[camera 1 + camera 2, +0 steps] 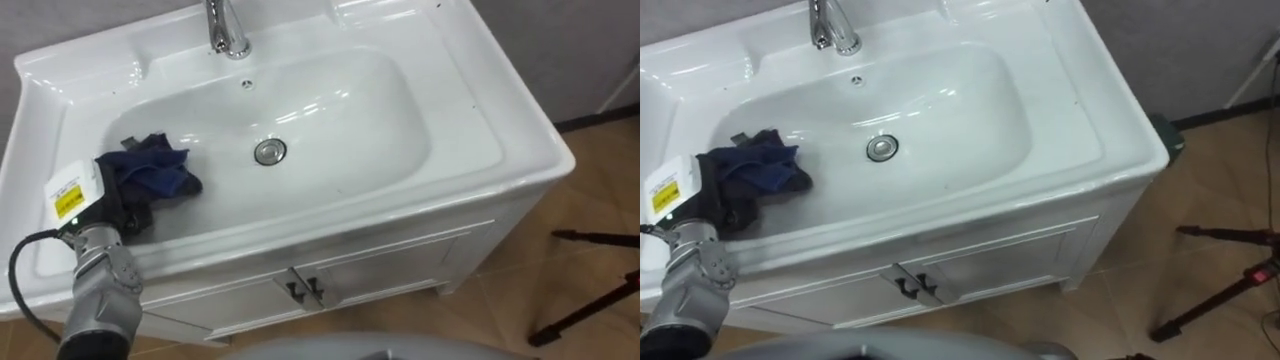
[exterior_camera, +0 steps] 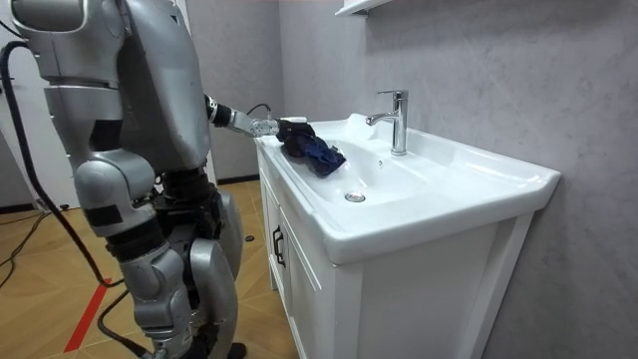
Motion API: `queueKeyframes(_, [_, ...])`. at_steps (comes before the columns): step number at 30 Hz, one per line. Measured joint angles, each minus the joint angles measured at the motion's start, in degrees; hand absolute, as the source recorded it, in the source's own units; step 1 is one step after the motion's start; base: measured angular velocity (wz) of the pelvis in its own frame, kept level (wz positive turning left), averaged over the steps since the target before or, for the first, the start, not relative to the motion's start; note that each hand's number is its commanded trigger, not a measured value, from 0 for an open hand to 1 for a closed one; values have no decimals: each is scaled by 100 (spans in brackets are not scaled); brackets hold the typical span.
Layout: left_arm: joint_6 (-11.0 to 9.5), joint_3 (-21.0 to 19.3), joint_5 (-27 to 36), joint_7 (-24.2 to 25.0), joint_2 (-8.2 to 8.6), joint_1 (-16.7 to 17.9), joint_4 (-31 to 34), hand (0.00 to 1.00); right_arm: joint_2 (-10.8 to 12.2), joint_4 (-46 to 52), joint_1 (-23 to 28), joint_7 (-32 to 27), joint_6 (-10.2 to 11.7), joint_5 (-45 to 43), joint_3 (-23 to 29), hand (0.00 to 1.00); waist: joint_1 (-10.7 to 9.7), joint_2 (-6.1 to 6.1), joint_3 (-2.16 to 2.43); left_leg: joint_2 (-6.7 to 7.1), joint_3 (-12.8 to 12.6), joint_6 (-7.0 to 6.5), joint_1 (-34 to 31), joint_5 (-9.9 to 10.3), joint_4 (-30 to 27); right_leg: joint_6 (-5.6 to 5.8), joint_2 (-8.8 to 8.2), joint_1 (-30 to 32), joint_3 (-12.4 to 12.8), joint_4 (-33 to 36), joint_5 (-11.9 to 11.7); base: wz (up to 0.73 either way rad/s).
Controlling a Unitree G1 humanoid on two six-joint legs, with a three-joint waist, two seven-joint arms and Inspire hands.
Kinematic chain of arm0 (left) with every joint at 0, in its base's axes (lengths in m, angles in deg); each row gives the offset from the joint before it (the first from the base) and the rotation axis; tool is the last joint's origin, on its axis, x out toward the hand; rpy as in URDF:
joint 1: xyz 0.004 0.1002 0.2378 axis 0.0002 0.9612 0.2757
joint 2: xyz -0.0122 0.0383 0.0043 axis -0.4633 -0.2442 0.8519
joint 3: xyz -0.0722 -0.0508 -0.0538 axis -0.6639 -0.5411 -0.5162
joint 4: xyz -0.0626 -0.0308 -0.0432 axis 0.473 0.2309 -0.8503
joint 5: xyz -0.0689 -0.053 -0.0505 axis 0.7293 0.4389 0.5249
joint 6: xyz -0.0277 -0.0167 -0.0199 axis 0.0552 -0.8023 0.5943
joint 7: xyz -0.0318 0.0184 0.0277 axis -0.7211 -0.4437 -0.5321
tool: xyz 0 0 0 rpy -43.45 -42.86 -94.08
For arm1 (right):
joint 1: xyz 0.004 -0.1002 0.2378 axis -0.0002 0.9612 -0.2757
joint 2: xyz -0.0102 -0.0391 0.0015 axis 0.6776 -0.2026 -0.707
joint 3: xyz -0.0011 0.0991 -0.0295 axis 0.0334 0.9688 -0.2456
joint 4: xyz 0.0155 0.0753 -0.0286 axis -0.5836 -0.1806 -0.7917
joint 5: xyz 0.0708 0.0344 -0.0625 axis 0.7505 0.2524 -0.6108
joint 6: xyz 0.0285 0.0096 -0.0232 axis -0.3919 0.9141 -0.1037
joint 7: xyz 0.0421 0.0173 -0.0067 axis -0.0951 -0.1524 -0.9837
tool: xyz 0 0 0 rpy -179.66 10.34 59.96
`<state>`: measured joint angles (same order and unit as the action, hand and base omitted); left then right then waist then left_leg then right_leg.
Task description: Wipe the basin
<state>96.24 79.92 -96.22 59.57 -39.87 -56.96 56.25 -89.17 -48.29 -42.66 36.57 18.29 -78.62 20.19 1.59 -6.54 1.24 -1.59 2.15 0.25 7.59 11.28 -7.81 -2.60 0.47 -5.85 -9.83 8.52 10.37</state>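
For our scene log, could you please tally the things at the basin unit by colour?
White: 2, the basin and the cabinet.
Silver: 2, the faucet and the drain.
Dark blue: 1, the cloth, at the left robot hand.
Total: 5.
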Motion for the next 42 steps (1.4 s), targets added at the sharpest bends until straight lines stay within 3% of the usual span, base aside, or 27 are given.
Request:
queueKeyframes(5, [32,-315,-23,-2,0,-2,450,100,11,-9,-42,-4,165,52,-52,0,51,48,-48,8,56,1,-17,-1,2,11,-22,-9,-96,-1,7,10])
queueKeyframes(8, [165,-778,-59,-37,-72,24,998,100,17,-20,-10,-1,285,106,-43,0,47,98,-88,33,179,1,-105,-1,-7,19,-20,4,-146,-50,13,20])
queueKeyframes(9, [218,-1008,-59,-104,-124,25,1210,100,19,-61,-15,-2,286,119,-48,0,56,134,-121,36,179,2,-128,-1,-8,21,-24,4,-170,-70,12,18])
queueKeyframes(12, [309,-1432,-184,-429,-225,24,1401,100,20,-119,0,-7,305,220,-123,0,140,144,-121,66,187,3,-171,-1,-18,53,-41,7,-248,-85,14,12])
queueKeyframes(16, [271,-1667,-280,-782,-227,36,1796,100,8,-289,42,-2,537,237,-179,0,209,119,-127,139,277,2,-244,0,-125,94,-110,-4,-374,-80,7,22])
queueKeyframes(23, [7,-1777,-238,-1351,-235,116,2002,100,-48,-292,111,4,732,160,-287,0,363,59,-133,149,280,2,-255,0,-123,114,-126,-9,-419,-79,7,4])
queueKeyframes(36, [188,-1782,-230,-1395,-230,216,1703,100,-85,-322,156,75,602,120,-310,0,449,29,-91,153,268,1,-280,-1,-154,128,-123,18,-373,-50,-3,0])
queueKeyframes(42, [188,-1773,-230,-1387,-227,445,1703,100,-116,-326,221,101,601,104,-415,0,457,13,-85,153,275,1,-278,-1,-156,128,-124,-10,-380,-52,-3,0])
